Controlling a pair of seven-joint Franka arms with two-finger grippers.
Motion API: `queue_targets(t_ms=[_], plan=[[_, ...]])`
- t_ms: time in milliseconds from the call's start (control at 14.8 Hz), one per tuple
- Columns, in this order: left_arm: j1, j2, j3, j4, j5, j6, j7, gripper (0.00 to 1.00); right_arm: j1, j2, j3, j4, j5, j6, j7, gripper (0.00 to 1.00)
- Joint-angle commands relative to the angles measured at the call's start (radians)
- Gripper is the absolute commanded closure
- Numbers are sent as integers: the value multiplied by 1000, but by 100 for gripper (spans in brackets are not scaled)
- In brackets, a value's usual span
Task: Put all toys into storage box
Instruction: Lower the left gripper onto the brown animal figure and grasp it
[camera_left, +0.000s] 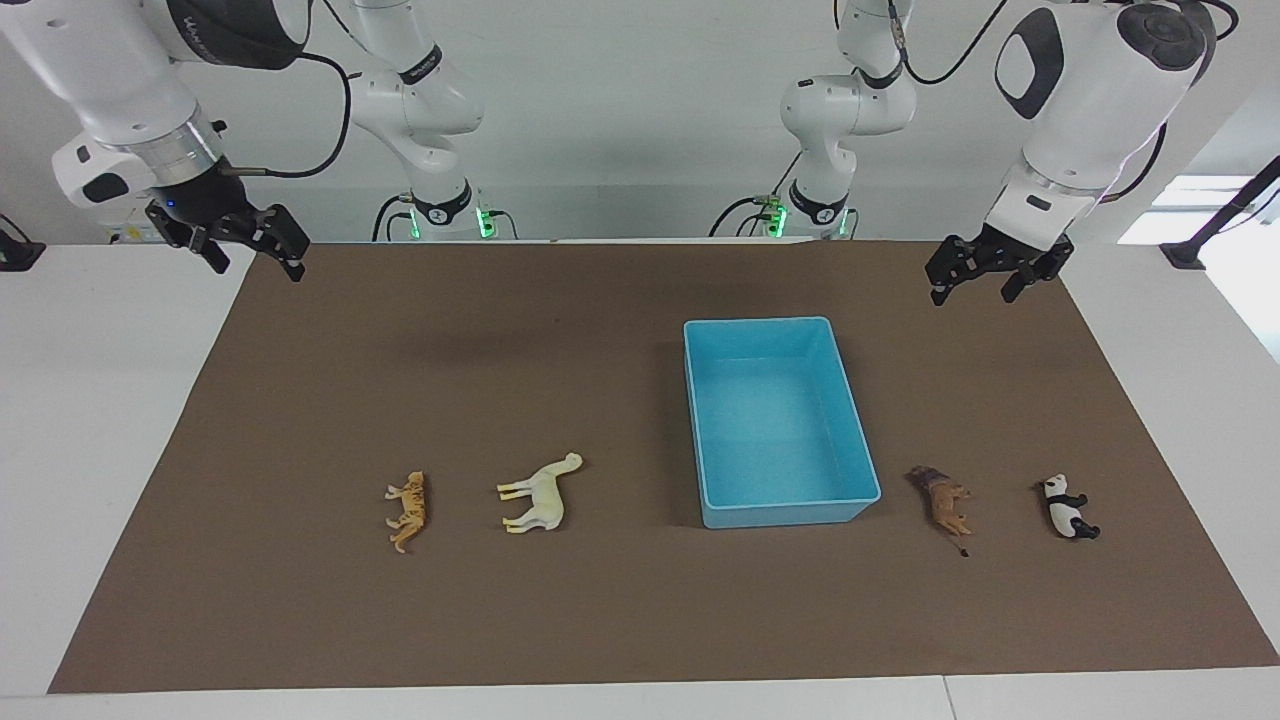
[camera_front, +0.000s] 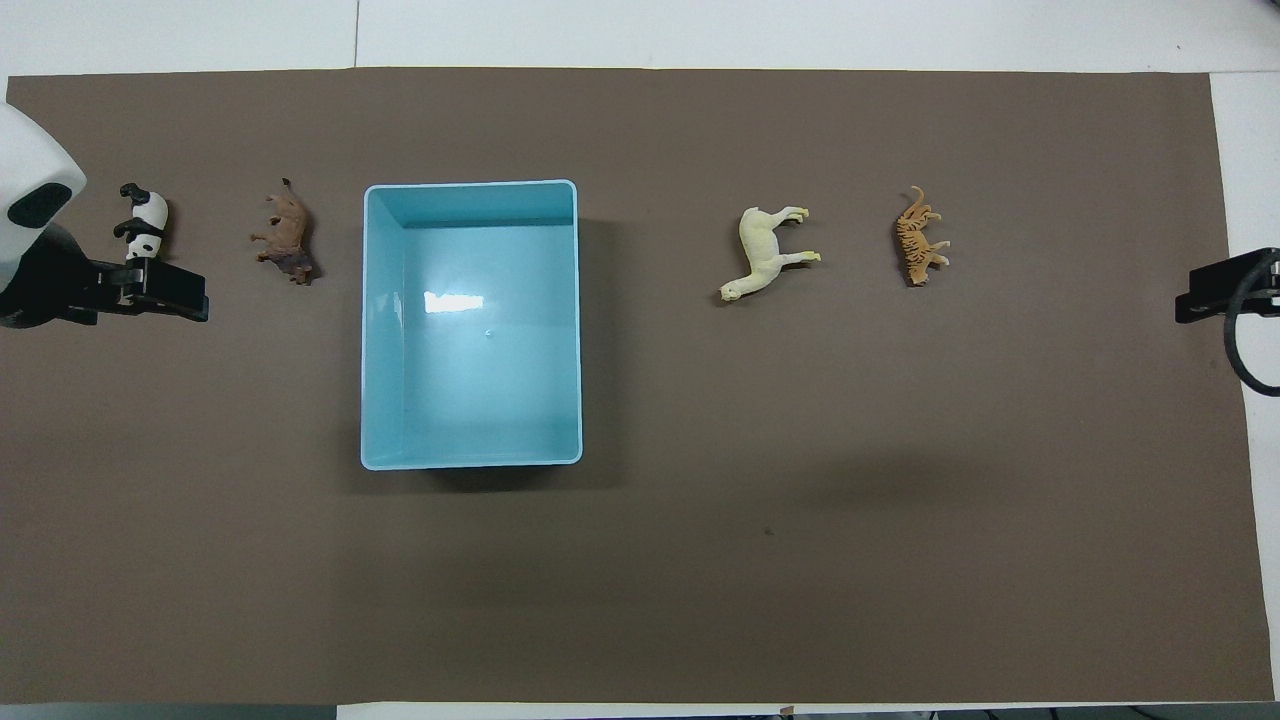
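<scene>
The light blue storage box (camera_left: 780, 512) stands empty on the brown mat, also in the overhead view (camera_front: 371, 330). All toys lie on their sides on the mat in a row. The brown lion (camera_left: 945, 503) (camera_front: 286, 240) and the panda (camera_left: 1068, 508) (camera_front: 146, 218) lie toward the left arm's end. The cream horse (camera_left: 540, 497) (camera_front: 762, 250) and the orange tiger (camera_left: 408, 510) (camera_front: 918, 250) lie toward the right arm's end. My left gripper (camera_left: 972, 290) (camera_front: 165, 292) hangs open and empty, high over the mat's corner. My right gripper (camera_left: 258, 262) (camera_front: 1212, 295) hangs open and empty over the other corner.
The brown mat (camera_left: 640, 620) covers most of the white table (camera_left: 100, 420). Both arm bases stand at the robots' edge.
</scene>
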Motion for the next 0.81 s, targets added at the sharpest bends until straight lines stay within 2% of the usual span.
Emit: queue_targets(t_ms=[0,135,271,406,541,744], plan=[[5,-23,3,-25,-13,1,0,0,-10,-18,12,-12,16,-7,14,0],[11,-31,4,-38,-13,18,-1,0,-11,-18,12,-12,16,-9,14,0],[32,-28,4,-80,-13,131,0,0,-14,-18,12,-13,16,-9,14,0],[55,36,4,-85,-4,214,2,0,-14,-18,12,-13,16,-9,14,0],[94,104,3,-114,-5,358,2,0,-10,-18,12,-13,16,-20,14,0],[95,179,4,-157,-7,506,-26,0,-7,-19,20,-14,15,-30,7,0]])
